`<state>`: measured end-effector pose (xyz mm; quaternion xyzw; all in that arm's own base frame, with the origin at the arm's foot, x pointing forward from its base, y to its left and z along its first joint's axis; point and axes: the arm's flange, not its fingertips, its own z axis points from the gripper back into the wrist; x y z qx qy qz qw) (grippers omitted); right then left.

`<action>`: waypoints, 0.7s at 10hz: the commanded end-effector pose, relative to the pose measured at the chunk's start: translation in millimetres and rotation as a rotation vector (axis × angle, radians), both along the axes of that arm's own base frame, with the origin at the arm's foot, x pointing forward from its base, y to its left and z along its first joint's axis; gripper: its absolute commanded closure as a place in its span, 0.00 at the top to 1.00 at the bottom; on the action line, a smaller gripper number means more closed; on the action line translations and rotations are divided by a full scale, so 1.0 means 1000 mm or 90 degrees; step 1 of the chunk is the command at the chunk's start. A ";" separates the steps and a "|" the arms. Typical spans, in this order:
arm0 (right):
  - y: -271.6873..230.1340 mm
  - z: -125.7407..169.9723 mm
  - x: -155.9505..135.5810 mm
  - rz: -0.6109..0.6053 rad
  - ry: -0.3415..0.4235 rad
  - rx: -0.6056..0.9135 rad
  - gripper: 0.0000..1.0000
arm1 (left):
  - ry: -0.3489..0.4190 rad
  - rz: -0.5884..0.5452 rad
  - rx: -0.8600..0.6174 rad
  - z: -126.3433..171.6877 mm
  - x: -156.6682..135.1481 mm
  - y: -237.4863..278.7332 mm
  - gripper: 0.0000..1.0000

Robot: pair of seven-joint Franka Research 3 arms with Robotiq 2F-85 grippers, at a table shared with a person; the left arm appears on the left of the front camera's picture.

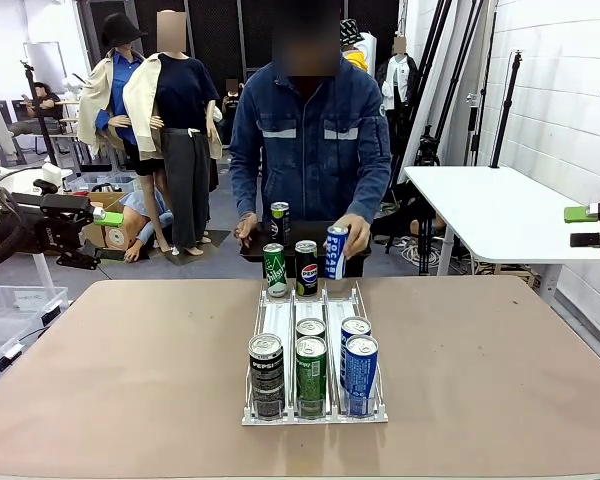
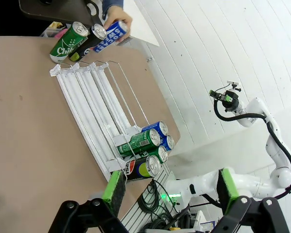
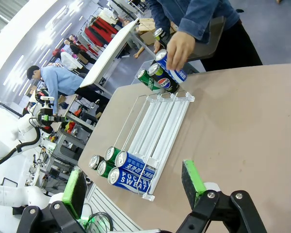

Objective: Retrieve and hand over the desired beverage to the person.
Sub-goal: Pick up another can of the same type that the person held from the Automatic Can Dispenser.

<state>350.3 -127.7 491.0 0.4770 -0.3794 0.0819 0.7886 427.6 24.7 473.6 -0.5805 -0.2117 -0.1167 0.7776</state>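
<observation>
Brown table (image 1: 130, 350) fills most of the shot, with the person (image 1: 310, 140) at its far edge. The white three-lane rack (image 1: 280, 312) runs down the middle, probably so drinks slide toward the robot. The front cans (image 1: 311, 372) sit bunched at its near end. The person's hand (image 1: 352, 228) grips a blue can (image 1: 336, 252) at the far end, maybe loading it. The left gripper (image 2: 169, 191) and right gripper (image 3: 133, 184) both hang wide open and empty, well back.
</observation>
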 end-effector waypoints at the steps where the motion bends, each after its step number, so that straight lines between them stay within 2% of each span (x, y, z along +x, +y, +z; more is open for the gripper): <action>1: 0.001 0.000 0.000 0.002 -0.003 0.000 1.00 | -0.002 0.005 -0.013 0.001 -0.001 0.001 1.00; 7: 0.001 0.000 0.000 0.002 -0.003 0.000 1.00 | -0.002 0.005 -0.013 0.001 -0.001 0.001 1.00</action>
